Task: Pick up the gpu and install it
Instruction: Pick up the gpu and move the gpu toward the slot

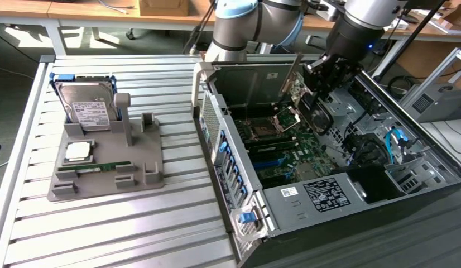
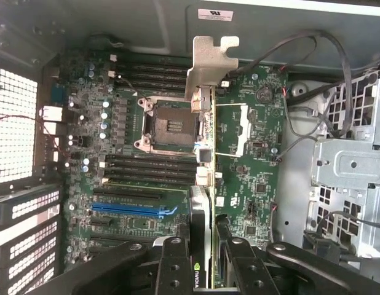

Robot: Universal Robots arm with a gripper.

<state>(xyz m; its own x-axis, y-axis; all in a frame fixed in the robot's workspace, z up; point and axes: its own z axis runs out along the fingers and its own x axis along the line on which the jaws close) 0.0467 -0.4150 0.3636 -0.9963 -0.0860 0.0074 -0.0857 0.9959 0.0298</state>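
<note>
- Black gripper (image 2: pixel 201 249) pinches the gpu (image 2: pixel 202 153), the card held on edge, likely so its bottom contacts face the green motherboard (image 2: pixel 257 178).
- It hangs inside the open computer case (image 1: pixel 234 190), beside the processor socket (image 2: pixel 168 126).
- Wrist view reveals a blue slot (image 2: pixel 125 208) nearby; exterior view reveals a hard drive (image 1: pixel 85 103) on the table's (image 1: pixel 104 240) tray (image 1: pixel 104 184).

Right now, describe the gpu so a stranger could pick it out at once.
Find the open computer case at the exterior view's right. Above its motherboard, the gripper holds the gpu edge-on. It is the thin card with a silvery bracket, unlike the boxy hard drive on the grey tray.
</note>
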